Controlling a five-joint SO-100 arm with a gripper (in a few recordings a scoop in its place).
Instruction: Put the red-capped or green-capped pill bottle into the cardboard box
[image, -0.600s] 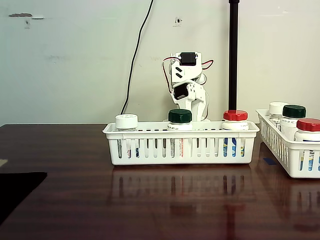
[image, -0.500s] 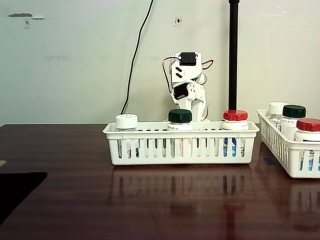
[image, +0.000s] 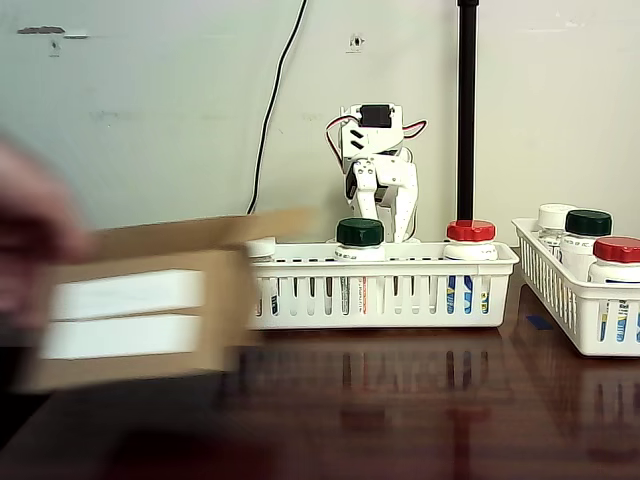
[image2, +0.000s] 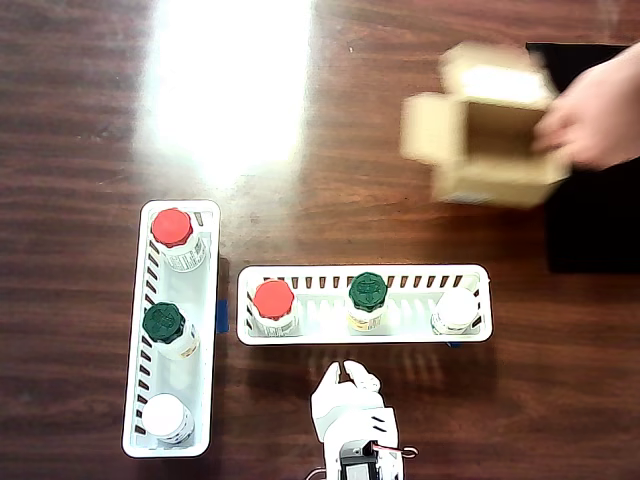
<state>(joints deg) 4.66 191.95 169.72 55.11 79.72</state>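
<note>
A person's hand (image2: 597, 108) holds the brown cardboard box (image2: 489, 126), flaps open, above the table's far right; in the fixed view the box (image: 140, 310) is blurred at the left, its two white labels showing. The middle white basket (image2: 365, 338) holds a red-capped bottle (image2: 273, 299), a green-capped bottle (image2: 367, 291) and a white-capped one (image2: 456, 310). My gripper (image2: 345, 376) hangs folded just behind that basket, its fingertips close together and nothing between them. In the fixed view the gripper (image: 384, 212) points down behind the green-capped bottle (image: 360, 232), left of the red-capped bottle (image: 471, 231).
A second white basket (image2: 135, 330) at the left holds red-capped (image2: 172, 227), green-capped (image2: 163, 322) and white-capped (image2: 165, 415) bottles. A black mat (image2: 590, 215) lies under the hand. A black pole (image: 467, 110) and a cable stand behind the arm.
A hand has swept the cardboard box into the fixed view from the left, hiding the white-capped bottle. The arm's wrist has turned a little; the bottles stay put.
</note>
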